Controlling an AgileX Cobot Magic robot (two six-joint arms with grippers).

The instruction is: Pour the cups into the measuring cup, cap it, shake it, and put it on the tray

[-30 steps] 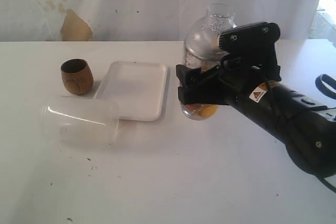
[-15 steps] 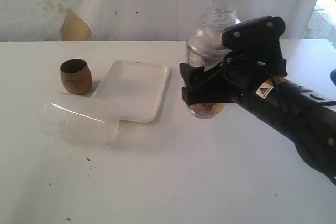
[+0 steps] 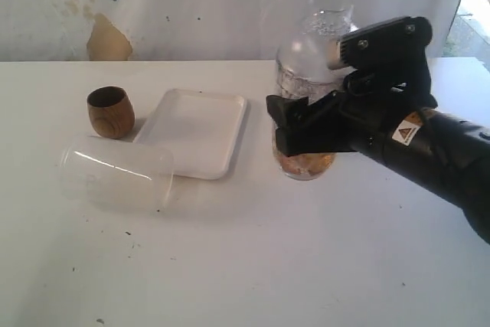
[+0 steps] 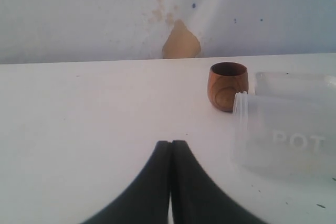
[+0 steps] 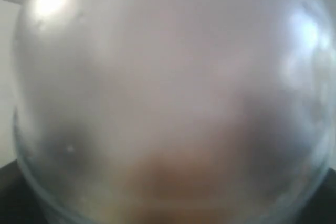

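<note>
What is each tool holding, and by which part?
Right tool grips the measuring cup around its lower body; left tool is shut on nothing.

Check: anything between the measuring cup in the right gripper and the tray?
Nothing visible. The right gripper holds the measuring cup right of the tray, bare table between. The frosted jug on its side and the wooden cup sit at the tray's left end, off that path.

Exterior overlooks the table point(image 3: 230, 266); left wrist low; both show wooden cup point(image 3: 111, 111).
</note>
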